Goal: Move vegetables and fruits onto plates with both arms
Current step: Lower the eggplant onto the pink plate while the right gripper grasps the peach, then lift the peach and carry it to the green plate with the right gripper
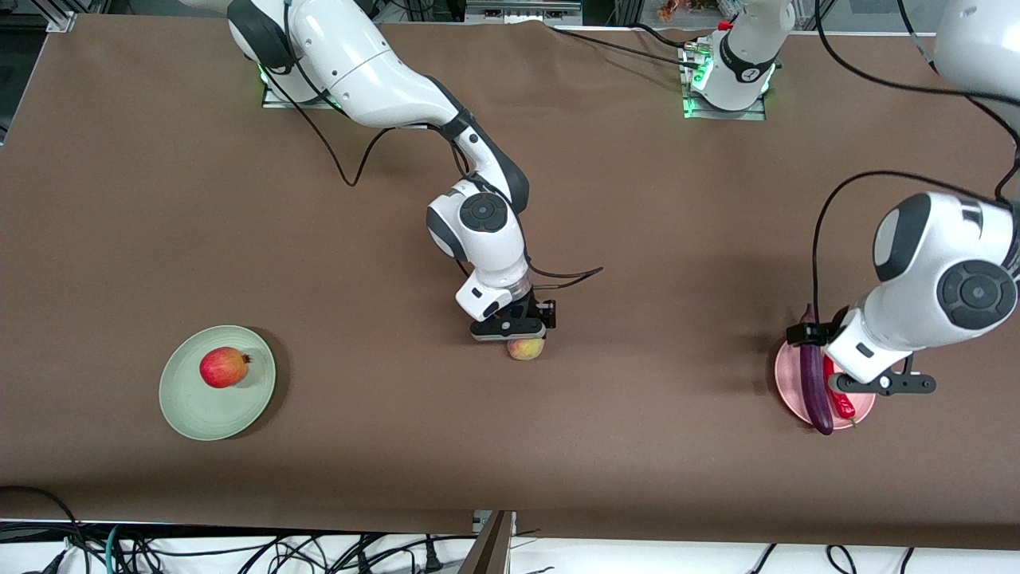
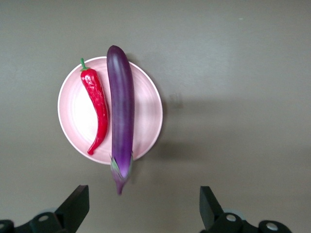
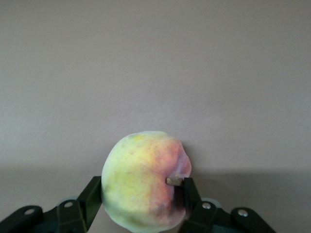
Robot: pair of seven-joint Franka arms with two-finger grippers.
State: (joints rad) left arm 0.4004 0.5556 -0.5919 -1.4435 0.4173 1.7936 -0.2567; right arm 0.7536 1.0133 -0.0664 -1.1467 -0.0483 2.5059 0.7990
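A brown cloth covers the bench (image 1: 637, 239). The right gripper (image 3: 141, 196) squeezes its fingers (image 3: 90, 196) on the peach (image 3: 143, 189) mid-bench. The left gripper (image 2: 143, 206) hangs wide open over the pink plate (image 2: 75, 114), where the eggplant (image 2: 121, 116) and chili (image 2: 97, 107) lie. The pomegranate (image 1: 224, 367) sits on the green plate (image 1: 191, 410).

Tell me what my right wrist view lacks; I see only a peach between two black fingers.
Observer: The right gripper is shut on the peach at mid-table.
Operator: Report the plates.
Observer: The green plate, toward the right arm's end, holds only a red fruit.
Operator: Now the other arm.
Observer: The left gripper is open above the pink plate, where an eggplant and a chili lie.
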